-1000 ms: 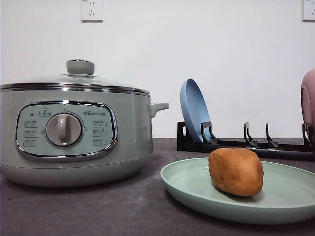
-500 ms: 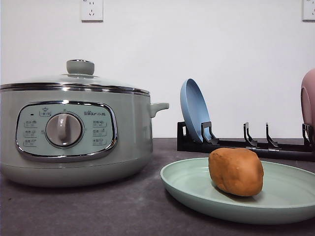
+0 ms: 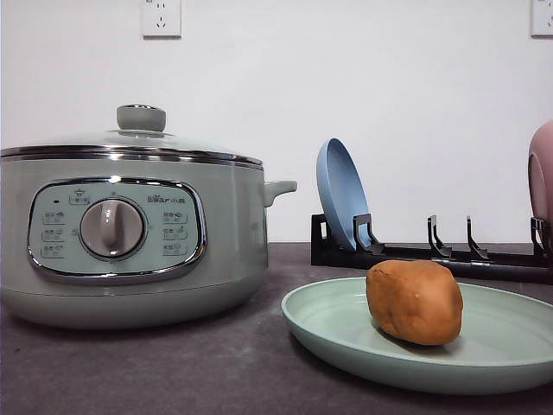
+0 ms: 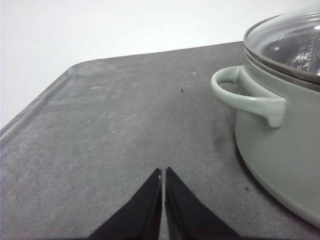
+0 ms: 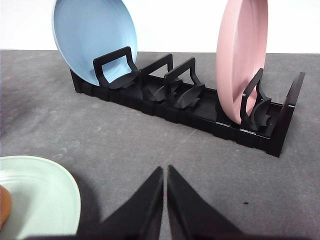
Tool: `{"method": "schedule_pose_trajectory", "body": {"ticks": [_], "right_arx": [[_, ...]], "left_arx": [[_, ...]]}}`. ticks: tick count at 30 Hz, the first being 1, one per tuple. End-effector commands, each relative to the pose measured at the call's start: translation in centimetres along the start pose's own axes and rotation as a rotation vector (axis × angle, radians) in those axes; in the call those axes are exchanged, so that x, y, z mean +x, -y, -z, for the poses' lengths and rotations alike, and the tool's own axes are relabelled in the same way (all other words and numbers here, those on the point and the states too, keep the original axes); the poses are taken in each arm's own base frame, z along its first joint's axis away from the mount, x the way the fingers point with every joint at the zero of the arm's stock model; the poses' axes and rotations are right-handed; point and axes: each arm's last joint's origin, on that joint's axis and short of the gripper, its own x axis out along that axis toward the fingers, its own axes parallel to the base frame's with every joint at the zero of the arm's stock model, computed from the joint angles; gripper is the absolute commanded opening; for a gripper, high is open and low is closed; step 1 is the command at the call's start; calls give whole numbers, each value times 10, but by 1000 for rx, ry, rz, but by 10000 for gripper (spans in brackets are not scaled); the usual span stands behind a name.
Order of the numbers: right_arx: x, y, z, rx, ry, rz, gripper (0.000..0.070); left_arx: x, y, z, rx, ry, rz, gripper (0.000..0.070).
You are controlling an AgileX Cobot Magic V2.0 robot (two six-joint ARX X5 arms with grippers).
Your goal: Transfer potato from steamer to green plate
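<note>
potato (image 3: 414, 302): on the green plate (image 3: 328, 333), resting left of its middle, touching nothing else; task looks done
potato look: rounded lump, matte orange-brown, smooth, much smaller than plate
potato handling: probably firm, light to moderate, skin dry so not slippery; rounded, could roll on shallow plate if nudged
grip spot: across the narrow middle, from above, if regrasped
green plate: pale sage, shallow, raised rim, near front right of counter (image 3: 173, 372)
steamer (image 3: 130, 229): left side of counter, glass lid (image 3: 138, 138) on, well apart from plate
left hand (image 4: 163, 175): fingers together, empty, low over bare counter beside steamer handle (image 4: 247, 95)
right hand (image 5: 165, 172): fingers together, empty, over counter between plate rim and dish rack (image 5: 200, 107)
rack: blue plate (image 5: 95, 37) and pink plate (image 5: 240, 60) standing upright, toward back edge
</note>
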Motion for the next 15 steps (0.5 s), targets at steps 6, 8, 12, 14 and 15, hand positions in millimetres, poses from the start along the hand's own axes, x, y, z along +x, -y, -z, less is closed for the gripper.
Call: {"method": "schedule_pose_trajectory", "body": {"ticks": [6, 8, 12, 14, 15], "right_arx": [[0, 0, 2, 11, -3, 3, 0], [0, 0, 2, 11, -3, 3, 0], [0, 0, 2, 11, -3, 3, 0], [0, 0, 2, 11, -3, 3, 0], [0, 0, 2, 11, -3, 3, 0]], "left_arx": [[2, 1, 7, -2, -26, -3, 3], [2, 1, 7, -2, -26, -3, 3], [2, 1, 7, -2, -26, -3, 3], [2, 1, 7, -2, -25, -3, 3], [2, 1, 7, -2, -25, -3, 3]]}}
